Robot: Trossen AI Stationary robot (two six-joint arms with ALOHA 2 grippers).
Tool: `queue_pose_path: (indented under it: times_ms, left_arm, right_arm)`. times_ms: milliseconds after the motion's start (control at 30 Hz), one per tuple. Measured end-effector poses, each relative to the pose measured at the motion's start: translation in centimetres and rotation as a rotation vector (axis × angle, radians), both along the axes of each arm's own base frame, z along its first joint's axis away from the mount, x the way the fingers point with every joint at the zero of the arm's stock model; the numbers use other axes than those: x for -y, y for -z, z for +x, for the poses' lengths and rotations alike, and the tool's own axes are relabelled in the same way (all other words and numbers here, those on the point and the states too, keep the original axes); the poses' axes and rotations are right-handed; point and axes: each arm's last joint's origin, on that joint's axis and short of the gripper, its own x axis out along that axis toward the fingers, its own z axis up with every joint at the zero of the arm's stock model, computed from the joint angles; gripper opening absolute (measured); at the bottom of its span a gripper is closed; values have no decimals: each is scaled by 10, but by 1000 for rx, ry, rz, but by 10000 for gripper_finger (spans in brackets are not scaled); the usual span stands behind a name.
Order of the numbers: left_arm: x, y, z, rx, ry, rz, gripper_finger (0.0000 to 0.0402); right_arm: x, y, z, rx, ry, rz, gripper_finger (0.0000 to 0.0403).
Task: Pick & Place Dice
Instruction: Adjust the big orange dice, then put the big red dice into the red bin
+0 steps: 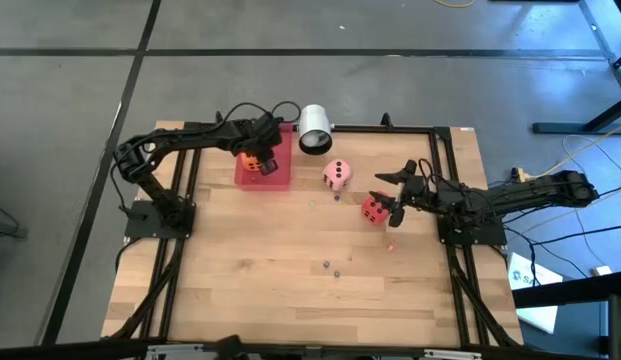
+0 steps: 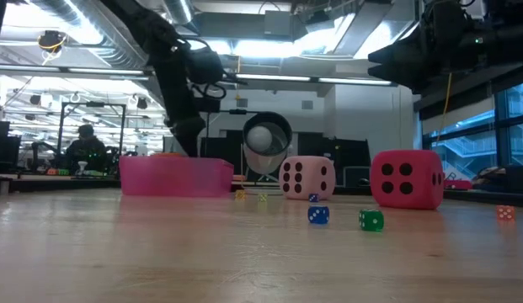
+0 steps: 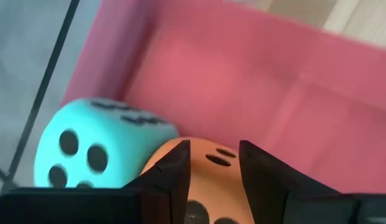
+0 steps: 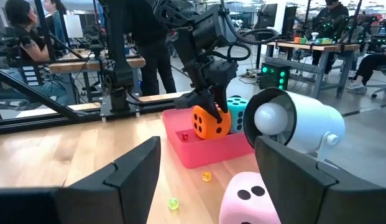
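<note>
On the wooden counter [image 1: 290, 260], the small dice [image 2: 318, 215] lie nearest, then the red die [image 1: 374, 208] just beside the right end effector [image 1: 392, 190], fingers spread, holding nothing. The pink die [image 1: 337, 174] sits farther back. Beyond — the left end effector [image 4: 211, 107] grips the orange die [image 4: 211, 121] over the pink tray [image 1: 277, 179], the teal die [image 3: 93, 146] beside it inside.
</note>
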Motion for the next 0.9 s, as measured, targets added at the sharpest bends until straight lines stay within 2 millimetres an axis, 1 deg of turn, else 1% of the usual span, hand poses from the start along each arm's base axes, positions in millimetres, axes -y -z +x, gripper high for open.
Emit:
queue_pose_path:
  times_ms: [133,267,367,500,567,667,800,900]
  left_arm:
    - [0,1,-2,-32,-10,8,127]
    - [0,0,-1,-23,-2,17,127]
    - [0,-5,3,22,26,50,127]
    - [5,-21,6,170,110,24,127]
    - [11,-31,5,242,155,-17,127]
    - [25,-47,1,307,201,-45,127]
    - [49,-64,0,361,267,-37,127]
    - [69,-72,2,399,338,-56,127]
  right_arm:
    - [0,0,0,-1,0,1,261]
    - [0,0,0,1,0,6,261]
    - [0,0,0,6,0,22,261]
    - [0,0,0,9,-3,32,261]
    - [0,0,0,11,-3,45,261]
    - [-1,2,0,-1,-17,53,261]
    - [-2,2,0,-3,-52,54,261]
    - [-2,2,0,1,-57,66,261]
